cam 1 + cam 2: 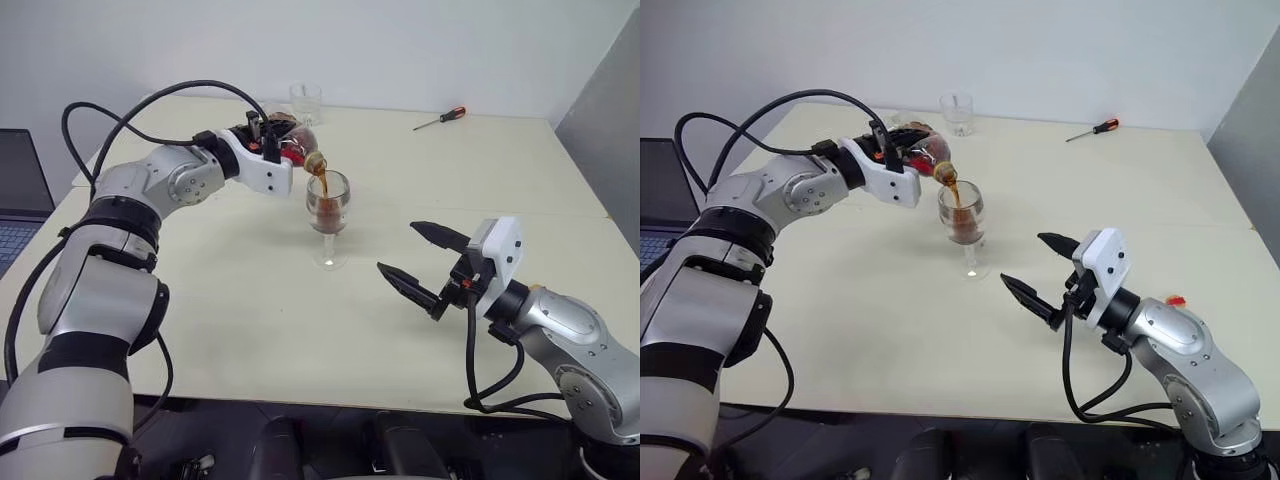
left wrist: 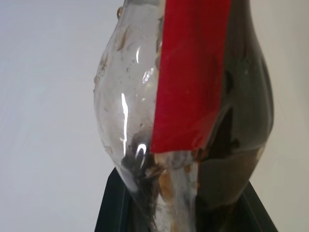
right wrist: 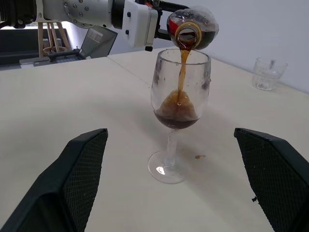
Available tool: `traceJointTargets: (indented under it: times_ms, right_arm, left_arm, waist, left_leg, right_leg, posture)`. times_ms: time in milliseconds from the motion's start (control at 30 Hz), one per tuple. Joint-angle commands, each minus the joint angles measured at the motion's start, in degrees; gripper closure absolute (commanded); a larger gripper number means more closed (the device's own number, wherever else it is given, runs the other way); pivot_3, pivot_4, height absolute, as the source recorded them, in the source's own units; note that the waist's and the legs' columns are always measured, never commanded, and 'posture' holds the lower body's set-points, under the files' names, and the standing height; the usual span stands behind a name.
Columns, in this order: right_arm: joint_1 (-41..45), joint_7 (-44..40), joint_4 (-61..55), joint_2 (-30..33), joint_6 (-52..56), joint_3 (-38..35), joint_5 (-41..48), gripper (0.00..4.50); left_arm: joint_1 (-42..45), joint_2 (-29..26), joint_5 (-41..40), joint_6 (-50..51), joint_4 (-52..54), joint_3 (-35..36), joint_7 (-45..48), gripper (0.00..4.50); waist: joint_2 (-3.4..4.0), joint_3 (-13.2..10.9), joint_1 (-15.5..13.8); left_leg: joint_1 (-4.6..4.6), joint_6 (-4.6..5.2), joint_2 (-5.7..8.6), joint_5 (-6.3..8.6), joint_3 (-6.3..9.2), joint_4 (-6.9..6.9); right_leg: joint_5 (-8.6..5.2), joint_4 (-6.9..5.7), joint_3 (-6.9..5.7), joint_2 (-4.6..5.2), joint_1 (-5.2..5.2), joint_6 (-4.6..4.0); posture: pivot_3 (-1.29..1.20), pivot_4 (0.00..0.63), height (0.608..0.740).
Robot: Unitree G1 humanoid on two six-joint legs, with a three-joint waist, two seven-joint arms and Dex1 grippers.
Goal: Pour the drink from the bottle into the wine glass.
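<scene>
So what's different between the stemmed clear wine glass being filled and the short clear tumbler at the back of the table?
The stemmed clear wine glass rises on a thin stem and flat foot; the short clear tumbler sits straight on the cream table. The wine glass holds dark brown drink with a stream falling in; the tumbler looks empty. The wine glass stands mid-table under the tilted bottle; the tumbler stands apart near the far edge. Both are clear and upright.

Head cameras look down over the table; the left wrist view is close on the bottle, the right one on the wine glass.
</scene>
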State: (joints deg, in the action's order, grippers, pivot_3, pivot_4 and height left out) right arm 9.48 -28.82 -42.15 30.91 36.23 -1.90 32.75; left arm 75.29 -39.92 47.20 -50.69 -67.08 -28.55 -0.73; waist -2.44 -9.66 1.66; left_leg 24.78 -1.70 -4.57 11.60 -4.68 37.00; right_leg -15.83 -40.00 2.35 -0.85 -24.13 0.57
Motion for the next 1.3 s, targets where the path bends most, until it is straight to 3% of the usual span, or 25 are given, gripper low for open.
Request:
traceJointTargets:
  times_ms: [33,1300]
  right_arm:
    - [0.73,-0.93,-0.04,0.61,-1.39,-0.57,-0.07,0.0]
    - [2.41,-0.34,1.22,0.42,-1.46,-0.19,-0.73,0.0]
  left_arm:
    - [3.13,-1.03,-0.05,-0.19,1.61,0.24,-2.28,3.74]
    - [3.9,-0.29,-0.78,-0.15,0.27,0.13,-2.23,3.74]
  waist:
    - [0.0,0.0,-0.01]
    - [0.0,0.0,0.0]
  left_leg:
    - [0.0,0.0,0.0,0.0,0.0,0.0]
    - [-0.01,0.0,0.01,0.0,-0.01,0.01]
  right_leg:
    - [0.0,0.0,0.0,0.0,0.0,0.0]
    - [0.02,-0.01,0.01,0.01,0.0,-0.04]
  posture:
    - [0.0,0.15,0.74]
    - [0.0,0.15,0.74]
